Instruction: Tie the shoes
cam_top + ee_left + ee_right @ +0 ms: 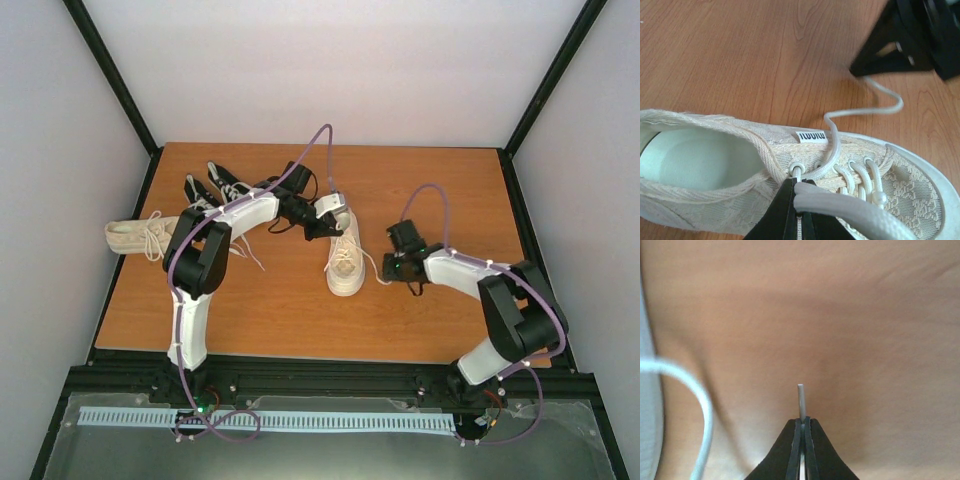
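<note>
Pinching a lace end (pixel 801 399), the right gripper (pixel 802 426) sits beside the cream shoe (pixel 347 258); the left gripper (pixel 799 197) is clamped on its other lace (pixel 845 210) at the top eyelets (pixel 796 167).

Untied cream sneakers (pixel 347 258) lie apart (black sneakers (pixel 229 184) together).

Robot lab cell: white panel walls (pixel 330 60), black frame posts (pixel 108 70), wooden tabletop (pixel 280 310).

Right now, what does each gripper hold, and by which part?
Left gripper: a lace of the cream shoe, beside the top eyelet. Right gripper: the other lace, at its tip.
</note>
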Robot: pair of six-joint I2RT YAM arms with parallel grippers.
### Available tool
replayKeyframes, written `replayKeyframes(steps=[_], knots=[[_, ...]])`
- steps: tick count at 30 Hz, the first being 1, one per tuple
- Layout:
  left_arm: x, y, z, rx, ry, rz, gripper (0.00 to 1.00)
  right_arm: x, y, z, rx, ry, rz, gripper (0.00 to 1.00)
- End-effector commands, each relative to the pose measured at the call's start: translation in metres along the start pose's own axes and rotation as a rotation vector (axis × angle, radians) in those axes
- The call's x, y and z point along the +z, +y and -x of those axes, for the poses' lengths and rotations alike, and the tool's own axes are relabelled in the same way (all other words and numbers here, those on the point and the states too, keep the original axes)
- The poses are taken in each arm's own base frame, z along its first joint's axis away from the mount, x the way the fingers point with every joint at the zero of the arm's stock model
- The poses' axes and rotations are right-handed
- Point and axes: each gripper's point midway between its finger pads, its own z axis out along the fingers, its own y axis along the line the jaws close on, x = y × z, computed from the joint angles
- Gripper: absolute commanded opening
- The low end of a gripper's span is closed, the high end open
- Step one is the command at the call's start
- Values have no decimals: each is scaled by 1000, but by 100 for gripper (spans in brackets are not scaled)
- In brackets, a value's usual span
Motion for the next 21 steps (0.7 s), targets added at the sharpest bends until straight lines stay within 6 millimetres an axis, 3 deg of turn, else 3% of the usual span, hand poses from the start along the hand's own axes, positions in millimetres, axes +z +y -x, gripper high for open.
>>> replayKeyframes(steps=[1,5,7,9,13,21], knots=[[-10,-4,19,67,-29,16,1,-31,-1,90,33,-241,184,3],[-10,-3,19,65,-27,19,1,-69,78,182,-83,-359,534,3],[-10,-3,18,64,-24,22,1,-84,113,214,-61,-376,728,3],[-10,-2,18,65,-23,25,1,-90,132,235,-18,-401,815,3],[-9,-1,18,62,-23,28,1,-81,155,246,33,-385,881,3],[-10,-3,18,63,-24,24,1,-69,180,224,64,-282,965,3]])
